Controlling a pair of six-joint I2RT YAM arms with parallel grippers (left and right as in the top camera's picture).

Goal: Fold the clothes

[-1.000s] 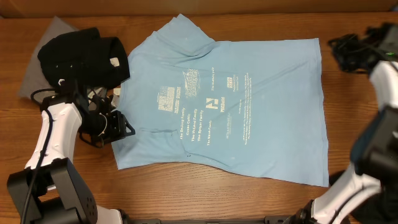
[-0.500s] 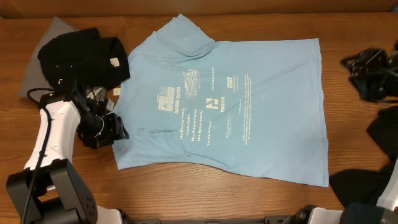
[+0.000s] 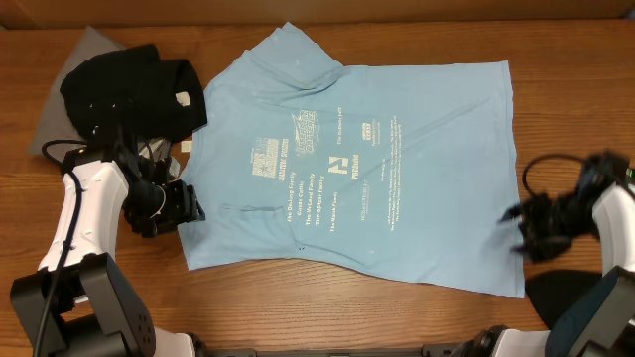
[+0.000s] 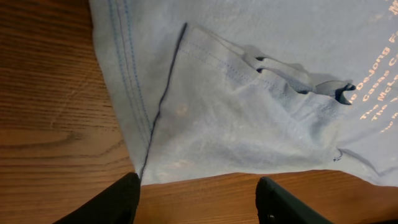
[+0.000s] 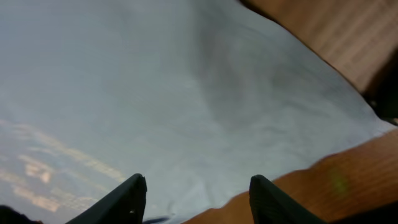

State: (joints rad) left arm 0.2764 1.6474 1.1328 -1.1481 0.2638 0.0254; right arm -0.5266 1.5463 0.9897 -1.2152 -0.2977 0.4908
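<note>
A wooden desk [image 3: 556, 109] takes up almost all I can see. Its top is warm brown, with darker wavy lines running through the wood. Along the far edge there is a thin paler brown strip.

The light blue T-shirt [image 3: 397, 218] lies spread out flat in the middle of the desk. The white words on it face up. 1 sleeve points to the far edge. The other sleeve is folded in near the left side.

A black T-shirt [image 3: 129, 84] sits in a bunch at the far left and touches the blue one. It lies on top of a grey T-shirt [image 3: 79, 59].

The left end effector [image 3: 193, 205] is low over the left edge of the blue shirt, close to its near left corner. Its 2 fingers [image 4: 106, 205] stand wide apart and hold nothing.

The right end effector [image 3: 518, 220] looks blurry from above. It is at the right edge of the blue shirt. Its 2 fingers [image 5: 115, 200] are spread wide too, with the shirt's edge and a bit of wood below them. They grip nothing.
</note>
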